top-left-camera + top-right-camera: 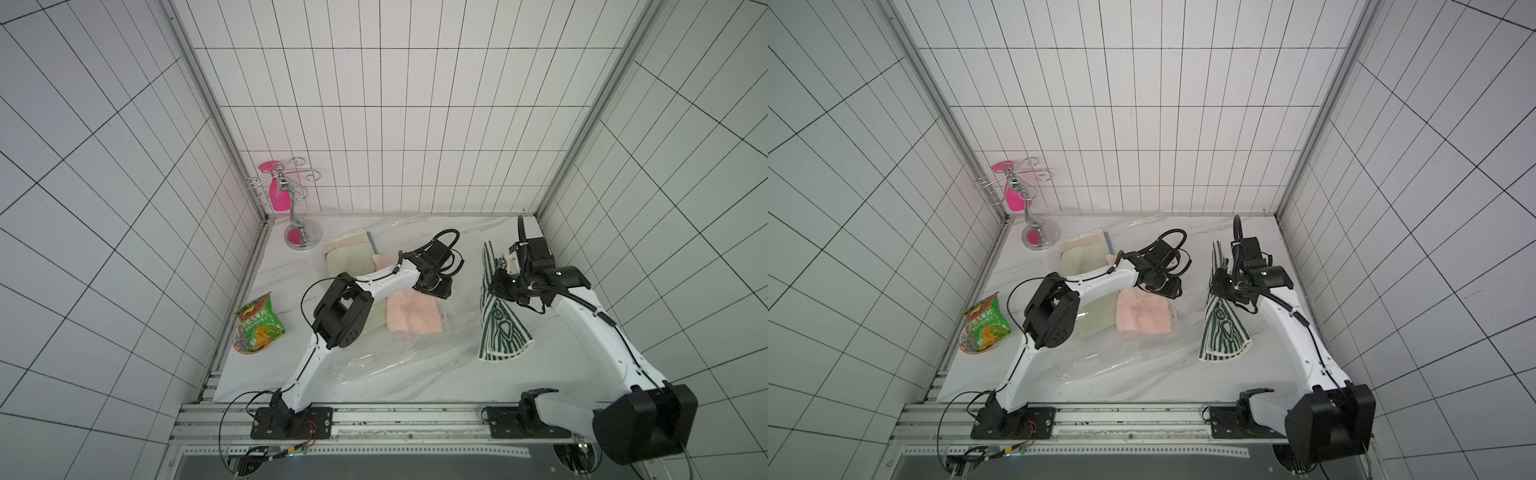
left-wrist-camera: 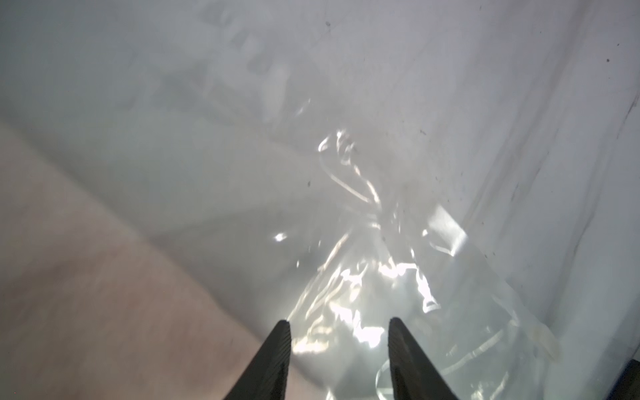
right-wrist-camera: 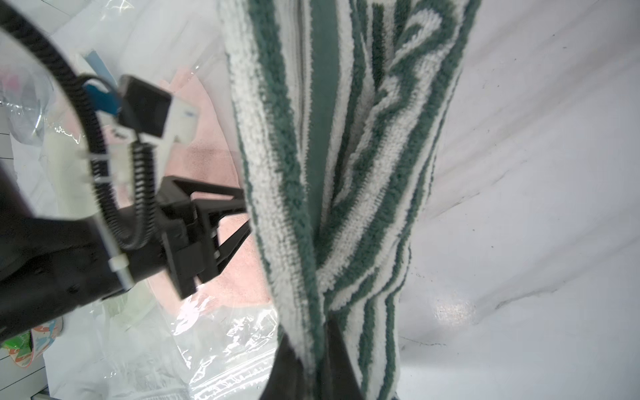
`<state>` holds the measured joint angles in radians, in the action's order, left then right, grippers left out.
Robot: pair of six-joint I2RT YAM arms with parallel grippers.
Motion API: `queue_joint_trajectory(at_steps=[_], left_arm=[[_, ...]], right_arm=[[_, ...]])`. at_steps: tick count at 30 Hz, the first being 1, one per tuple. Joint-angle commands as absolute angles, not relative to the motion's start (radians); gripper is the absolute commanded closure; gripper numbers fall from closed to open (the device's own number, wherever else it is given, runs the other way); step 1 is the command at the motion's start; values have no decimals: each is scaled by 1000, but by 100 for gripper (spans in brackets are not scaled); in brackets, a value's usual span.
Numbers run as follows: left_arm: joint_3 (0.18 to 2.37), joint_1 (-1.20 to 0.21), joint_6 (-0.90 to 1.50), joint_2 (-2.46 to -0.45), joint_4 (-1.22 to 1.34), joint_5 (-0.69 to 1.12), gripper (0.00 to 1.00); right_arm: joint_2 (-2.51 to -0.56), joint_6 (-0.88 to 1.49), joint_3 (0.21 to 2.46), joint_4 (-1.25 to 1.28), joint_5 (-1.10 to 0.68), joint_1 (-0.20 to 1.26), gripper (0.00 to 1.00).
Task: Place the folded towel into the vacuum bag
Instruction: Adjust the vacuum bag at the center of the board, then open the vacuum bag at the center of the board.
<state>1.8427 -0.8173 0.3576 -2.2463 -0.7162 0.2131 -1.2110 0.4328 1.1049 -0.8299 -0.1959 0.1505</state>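
Pinching the green-and-white striped terry towel tight in its closed jaws, the right gripper hangs it just beside the clear crinkly plastic vacuum bag, while the half-spread, empty left gripper noses the film, probably to open the mouth.

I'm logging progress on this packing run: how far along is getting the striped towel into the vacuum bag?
Done: the right gripper is shut on the green-striped towel, which hangs beside the vacuum bag. In hand: the left gripper, jaws apart, is at the bag's clear plastic next to the pink towel. Left: the green-striped towel is outside the bag and must go in.
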Motion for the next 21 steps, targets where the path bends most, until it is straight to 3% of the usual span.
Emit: queue_joint_trajectory(at_steps=[1, 5, 11, 18, 21], left_arm=[[1686, -872, 297, -1955, -864, 76, 46], [1412, -975, 236, -1717, -897, -84, 31], [1203, -1207, 195, -1631, -896, -366, 2], [1131, -1272, 158, -1702, -831, -452, 2], [1136, -1272, 144, -1764, -829, -613, 11]], right_arm=[[-1156, 414, 1075, -883, -177, 146, 100], [-1151, 407, 1060, -889, -176, 142, 100], [-1130, 415, 1043, -885, -188, 130, 100], [-1094, 437, 1016, -881, -221, 131, 100], [-1088, 444, 998, -877, -245, 131, 100]])
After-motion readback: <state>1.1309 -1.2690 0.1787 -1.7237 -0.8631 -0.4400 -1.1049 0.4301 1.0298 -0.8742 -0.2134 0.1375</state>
